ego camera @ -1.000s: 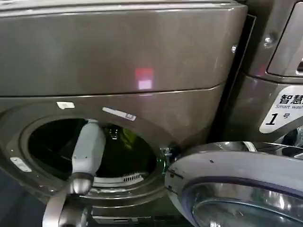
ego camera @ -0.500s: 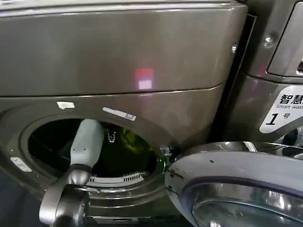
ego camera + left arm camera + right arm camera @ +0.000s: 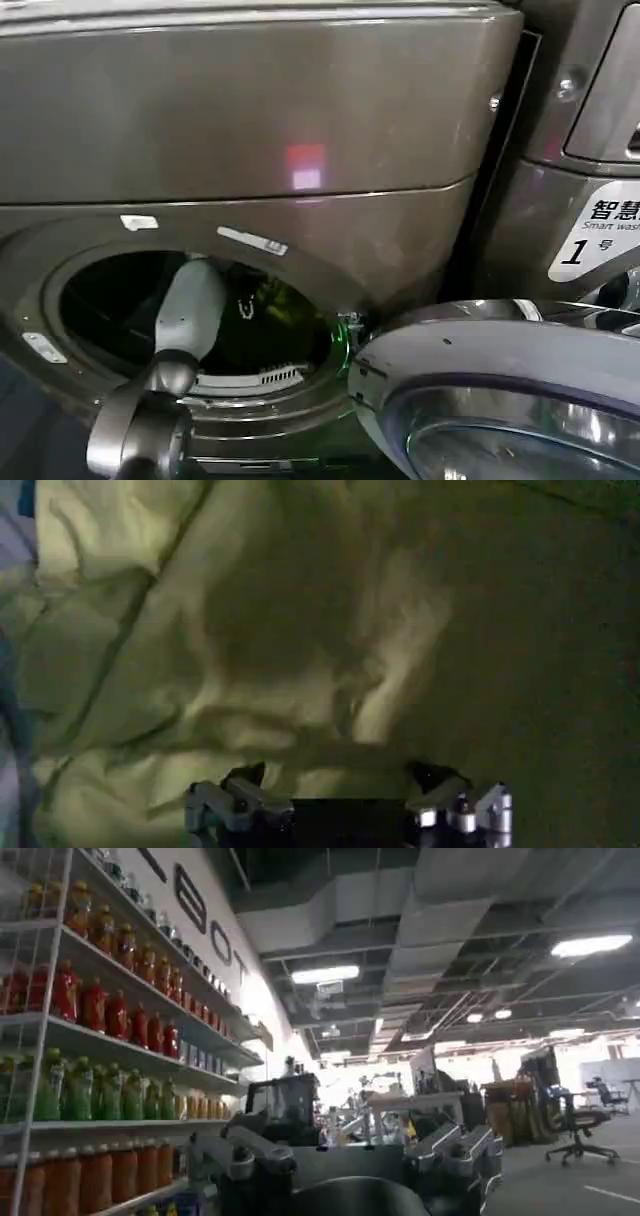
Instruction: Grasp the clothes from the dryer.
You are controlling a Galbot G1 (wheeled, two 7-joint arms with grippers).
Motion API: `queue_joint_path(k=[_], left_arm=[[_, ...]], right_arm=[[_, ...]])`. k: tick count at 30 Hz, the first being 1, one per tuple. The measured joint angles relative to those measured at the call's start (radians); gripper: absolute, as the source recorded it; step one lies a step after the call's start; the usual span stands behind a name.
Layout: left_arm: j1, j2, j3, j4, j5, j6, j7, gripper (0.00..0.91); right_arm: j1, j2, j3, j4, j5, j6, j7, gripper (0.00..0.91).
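The dryer (image 3: 250,110) is a bronze-grey machine with a pink light on its front, and its round porthole stands open. My left arm reaches through the mouth into the dark drum. The clothes (image 3: 277,297), a yellow-green bundle, lie at the right of the drum just past my left gripper (image 3: 243,306). In the left wrist view the crumpled clothes (image 3: 200,650) spread close ahead. My left gripper (image 3: 338,780) is open there, its fingertips (image 3: 246,776) wide apart against the fabric. My right gripper (image 3: 340,1148) is held away from the dryer, open and holding nothing.
The dryer's round door (image 3: 500,390) hangs open at the lower right, close to the porthole rim (image 3: 330,345). A neighbouring machine with a white "1" label (image 3: 590,240) stands on the right. The right wrist view faces shelves of bottles (image 3: 90,1008) and an open room.
My left arm has shifted slightly right, and its gripper has sunk lower in the drum toward the yellow-green fabric. The door has not moved.
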Motion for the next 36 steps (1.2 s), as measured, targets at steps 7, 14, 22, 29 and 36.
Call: queue_joint_path(k=[7, 14, 22, 29, 36], left_arm=[[0.008, 0.011, 0.0, 0.001, -0.033, 0.001, 0.004, 0.0], [0.007, 0.012, -0.003, 0.019, -0.073, 0.0, 0.006, 0.0], [0.013, 0.015, -0.011, 0.034, -0.101, 0.0, 0.017, 0.0], [0.018, 0.018, -0.017, 0.034, -0.107, 0.008, 0.008, 0.0], [0.038, 0.019, -0.033, 0.015, -0.146, 0.032, -0.019, 0.0]], right_arm=[[0.001, 0.001, -0.004, 0.002, -0.002, 0.0, 0.0, 0.907], [0.004, 0.002, -0.006, 0.004, -0.01, 0.0, 0.0, 0.907], [0.001, 0.001, -0.006, 0.006, -0.01, 0.0, 0.0, 0.907], [0.003, -0.002, -0.007, 0.004, -0.011, 0.0, -0.001, 0.907], [-0.006, -0.009, -0.002, -0.003, -0.01, 0.0, -0.009, 0.907]])
